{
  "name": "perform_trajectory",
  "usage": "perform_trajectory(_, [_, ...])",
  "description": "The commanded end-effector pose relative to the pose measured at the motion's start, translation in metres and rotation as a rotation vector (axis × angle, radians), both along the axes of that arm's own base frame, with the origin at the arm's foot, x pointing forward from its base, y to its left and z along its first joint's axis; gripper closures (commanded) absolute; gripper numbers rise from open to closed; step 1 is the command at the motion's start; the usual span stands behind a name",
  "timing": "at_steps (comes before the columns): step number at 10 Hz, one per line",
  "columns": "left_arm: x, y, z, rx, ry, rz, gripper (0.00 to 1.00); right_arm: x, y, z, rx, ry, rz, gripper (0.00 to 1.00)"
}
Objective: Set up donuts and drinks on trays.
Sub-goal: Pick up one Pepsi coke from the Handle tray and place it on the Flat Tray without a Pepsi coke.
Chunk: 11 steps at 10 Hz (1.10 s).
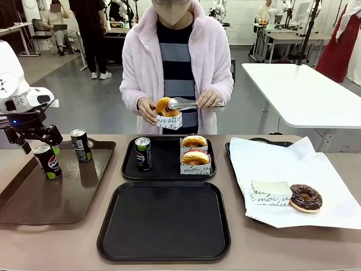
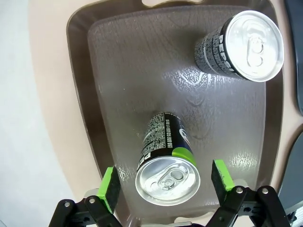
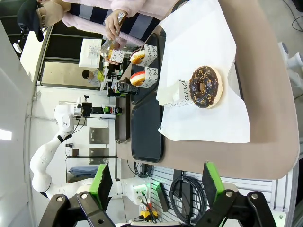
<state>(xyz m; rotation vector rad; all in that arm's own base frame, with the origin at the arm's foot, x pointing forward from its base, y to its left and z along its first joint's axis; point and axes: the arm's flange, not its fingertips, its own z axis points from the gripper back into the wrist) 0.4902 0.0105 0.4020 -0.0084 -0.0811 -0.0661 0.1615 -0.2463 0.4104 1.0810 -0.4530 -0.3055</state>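
On the brown tray (image 1: 34,197) two black, green-banded cans (image 1: 80,145) are standing; the left gripper (image 2: 165,182) is gaping wide astride the nearer can (image 2: 165,156), the right gripper (image 3: 154,182) hanging open.

upper can (image 2: 239,45): "PEPSI" | tray donut sleeve (image 1: 196,168): "moi u…" | hand-held donut sleeve (image 1: 168,121): "ous atte…"
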Motion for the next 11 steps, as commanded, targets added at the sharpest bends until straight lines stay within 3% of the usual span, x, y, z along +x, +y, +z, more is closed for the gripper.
perform_trajectory(1, [0.000, 0.000, -0.008, 0.024, 0.004, 0.023, 0.00, -0.001, 0.000, -0.002, 0.005, -0.001, 0.007, 0.00])
perform_trajectory(8, [0.013, -0.005, -0.025, 0.015, 0.002, 0.052, 0.00, -0.001, 0.000, -0.002, 0.005, -0.001, 0.007, 0.00])
perform_trajectory(9, [0.012, -0.004, -0.025, 0.011, 0.010, 0.039, 0.58, -0.001, 0.000, -0.002, 0.005, -0.001, 0.007, 0.00])
perform_trajectory(10, [0.012, -0.003, -0.022, 0.002, 0.018, 0.029, 0.58, -0.001, 0.000, -0.002, 0.005, -0.001, 0.007, 0.00])
perform_trajectory(11, [0.011, -0.002, -0.021, 0.005, 0.024, 0.032, 1.00, -0.001, 0.000, -0.002, 0.005, -0.001, 0.007, 0.00])
